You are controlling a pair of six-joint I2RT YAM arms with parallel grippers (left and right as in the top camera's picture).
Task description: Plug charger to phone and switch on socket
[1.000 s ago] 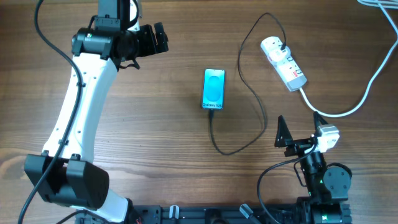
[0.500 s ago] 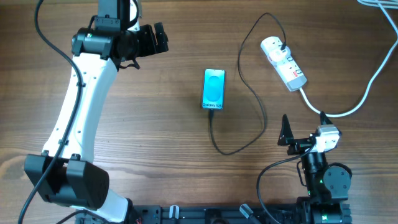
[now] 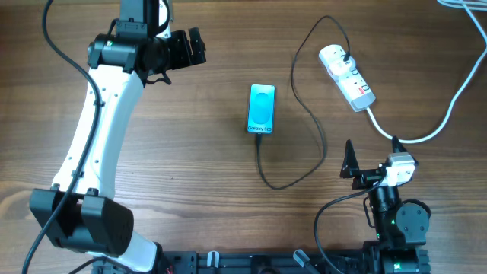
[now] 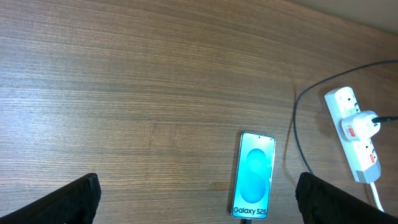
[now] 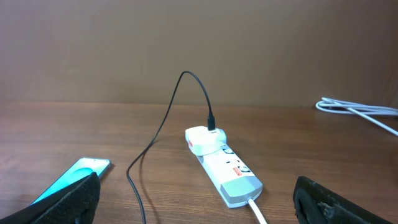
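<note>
The phone (image 3: 261,108) lies flat at mid-table, teal screen up, "Galaxy S25" at its near end. The charger's thin black cable (image 3: 323,144) meets that near end, loops right and runs up to a white adapter (image 3: 344,58) seated in the socket (image 3: 348,78), a white strip at the back right. My left gripper (image 3: 195,47) is open and empty, well to the phone's left. My right gripper (image 3: 371,156) is open and empty, near the front, below the socket. The left wrist view shows the phone (image 4: 254,175) and socket (image 4: 356,134). The right wrist view shows the socket (image 5: 225,167), cable (image 5: 163,124) and phone (image 5: 74,175).
The socket's thick white cord (image 3: 426,137) curves right, up to the table's far right corner. More white cord (image 5: 354,109) lies at the far right corner. The table is bare brown wood (image 3: 190,160).
My right gripper has shifted slightly to the right. The left arm, phone, cable and socket have not moved.
</note>
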